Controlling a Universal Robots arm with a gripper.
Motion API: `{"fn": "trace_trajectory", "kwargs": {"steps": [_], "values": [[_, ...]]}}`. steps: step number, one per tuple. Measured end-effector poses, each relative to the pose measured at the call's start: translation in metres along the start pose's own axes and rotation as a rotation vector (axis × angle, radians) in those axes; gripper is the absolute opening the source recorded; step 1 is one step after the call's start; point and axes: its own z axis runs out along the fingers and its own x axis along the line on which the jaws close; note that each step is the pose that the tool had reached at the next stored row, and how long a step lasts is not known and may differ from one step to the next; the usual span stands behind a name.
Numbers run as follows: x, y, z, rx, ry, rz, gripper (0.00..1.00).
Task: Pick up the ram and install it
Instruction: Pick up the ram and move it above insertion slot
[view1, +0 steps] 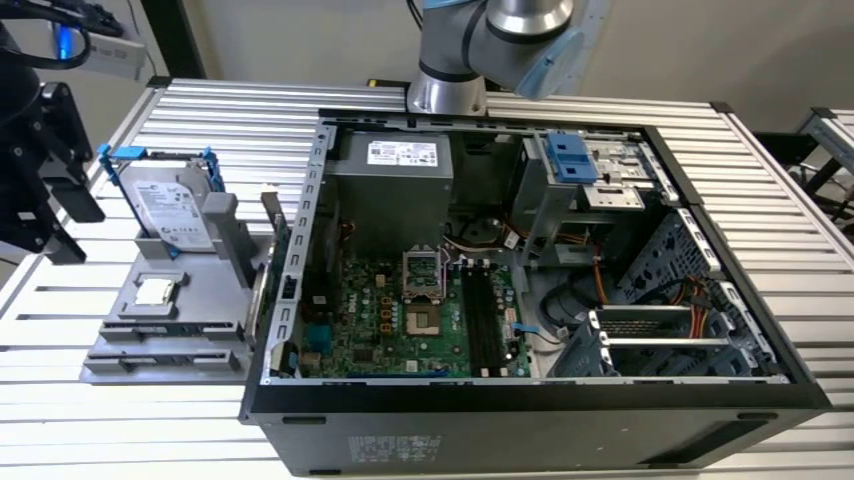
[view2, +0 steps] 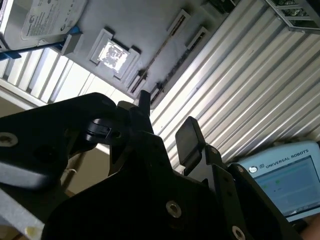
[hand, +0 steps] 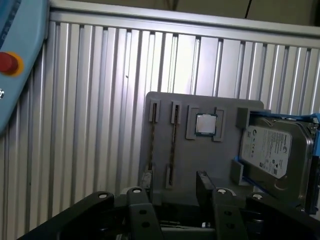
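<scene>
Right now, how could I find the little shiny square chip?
Look for the grey tray on the ribbed metal table beside the open computer case. The chip sits in a square pocket, between the big silver hard drive and the thin ram sticks standing on edge. It's the only small, flat, shiny square.

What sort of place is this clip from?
Probably a robotics lab bench for computer assembly: a robot arm, an open computer case on a slatted metal table, and a grey tray holding a hard drive.
</scene>
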Motion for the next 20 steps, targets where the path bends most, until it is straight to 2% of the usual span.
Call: {"fn": "trace_trajectory", "kwargs": {"steps": [9,20], "values": [[-0.0010,0.0011,0.0081,0.0006,-0.0001,0.016,1.00],[-0.0019,0.0054,0.0203,0.0032,0.0000,0.015,1.00]]}}
